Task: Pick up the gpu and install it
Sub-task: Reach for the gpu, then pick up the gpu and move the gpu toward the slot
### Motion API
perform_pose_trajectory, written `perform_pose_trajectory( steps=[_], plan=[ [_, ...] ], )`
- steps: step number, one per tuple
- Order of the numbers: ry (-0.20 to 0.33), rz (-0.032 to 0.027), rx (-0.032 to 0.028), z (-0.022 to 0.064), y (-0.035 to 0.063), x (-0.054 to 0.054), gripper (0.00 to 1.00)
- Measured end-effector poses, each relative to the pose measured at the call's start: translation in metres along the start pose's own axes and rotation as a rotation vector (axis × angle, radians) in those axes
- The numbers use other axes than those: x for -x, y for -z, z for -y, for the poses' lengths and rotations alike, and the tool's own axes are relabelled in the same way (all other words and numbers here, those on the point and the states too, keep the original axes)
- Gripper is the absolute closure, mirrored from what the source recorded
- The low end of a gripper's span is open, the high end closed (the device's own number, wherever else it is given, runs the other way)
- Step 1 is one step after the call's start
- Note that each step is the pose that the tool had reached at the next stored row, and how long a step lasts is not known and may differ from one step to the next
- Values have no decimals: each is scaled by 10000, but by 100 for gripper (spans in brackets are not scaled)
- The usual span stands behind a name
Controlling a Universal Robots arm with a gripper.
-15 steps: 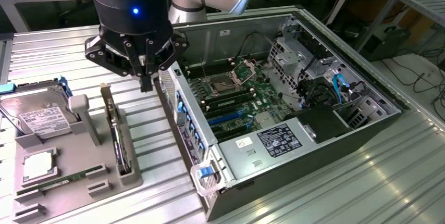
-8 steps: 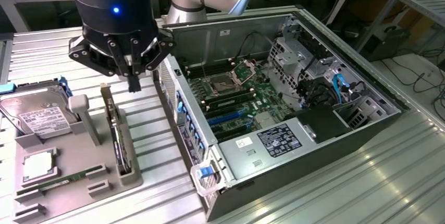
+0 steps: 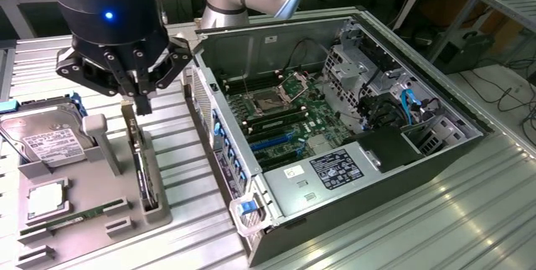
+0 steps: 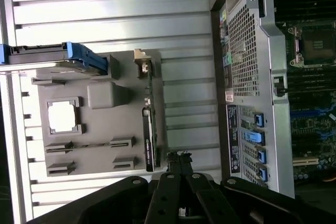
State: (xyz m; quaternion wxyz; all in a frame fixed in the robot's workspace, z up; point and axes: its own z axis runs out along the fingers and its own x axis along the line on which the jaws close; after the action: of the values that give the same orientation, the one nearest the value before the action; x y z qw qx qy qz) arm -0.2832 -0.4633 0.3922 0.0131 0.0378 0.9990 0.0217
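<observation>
gripper (image 3: 142, 102) hovering just above gpu (image 3: 144, 176), fingers pressed together, gripping nothing; gpu sitting on edge in holder (image 3: 117, 185), pickup and install both pending

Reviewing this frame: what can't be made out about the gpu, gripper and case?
- Dark gpu card, standing on edge in the grey holder tray: edge-on in both views, so its faces are hidden.
- Black gripper: whether its tips touch the card is unclear; they overlap it in the exterior view.
- Open computer case: motherboard cut off by the wrist view's picture edge.
</observation>
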Motion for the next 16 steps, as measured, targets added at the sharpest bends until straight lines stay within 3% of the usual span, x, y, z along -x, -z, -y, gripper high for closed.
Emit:
perform_pose_trajectory(
  steps=[11, 16],
  plan=[
    [-1, 1, 1, 20, 3, -264, 89],
    [-1, 0, 1, 21, 4, -279, 89]
  ],
)
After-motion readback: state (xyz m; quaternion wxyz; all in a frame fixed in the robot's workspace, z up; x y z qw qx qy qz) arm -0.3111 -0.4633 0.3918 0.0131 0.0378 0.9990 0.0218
